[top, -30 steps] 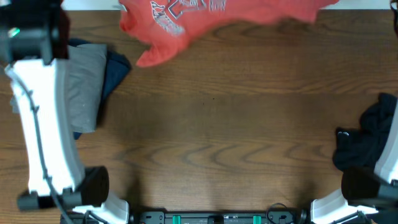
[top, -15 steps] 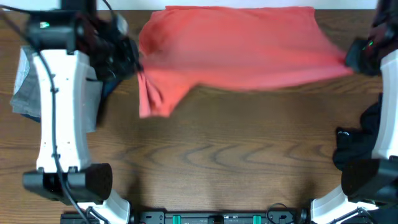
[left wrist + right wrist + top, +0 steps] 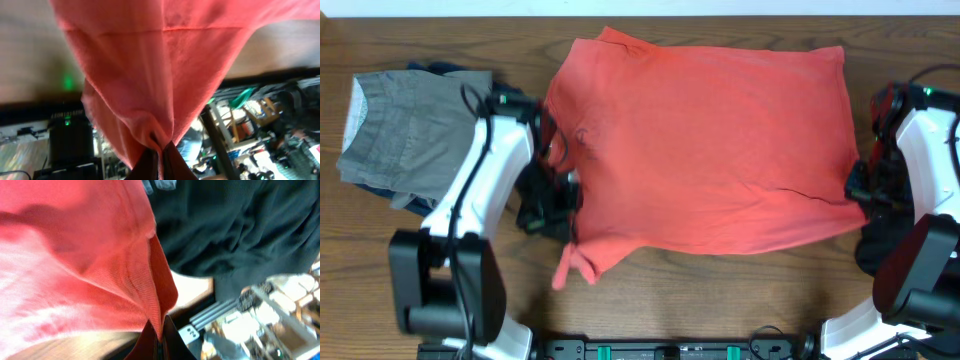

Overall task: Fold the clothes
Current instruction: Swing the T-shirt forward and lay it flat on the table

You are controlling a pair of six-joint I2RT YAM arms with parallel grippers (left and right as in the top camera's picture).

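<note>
Shirt: the red T-shirt (image 3: 710,150) lies spread over the middle of the table (image 3: 720,310), plain side up, reaching towards the table's far edge

Left gripper (image 3: 560,205): towards the table's left end, jaws clamped on a gathered pleat of red cloth

Right gripper (image 3: 860,190): towards the table's right end, jaws pinched on a folded edge of the shirt

Step in hand: probably laying the shirt flat before the first fold

Doing it well: pull evenly from both grips, set the cloth down taut, then let go – the sleeve (image 3: 572,265) nearest the table's front edge is bunched and wants smoothing

Overhead only: the whole outline, plus a gray garment (image 3: 405,150) at the table's left end

Wrist views only: each pinch up close (the overhead hides both) – the right one also shows a dark garment (image 3: 240,225) close behind the red edge
</note>
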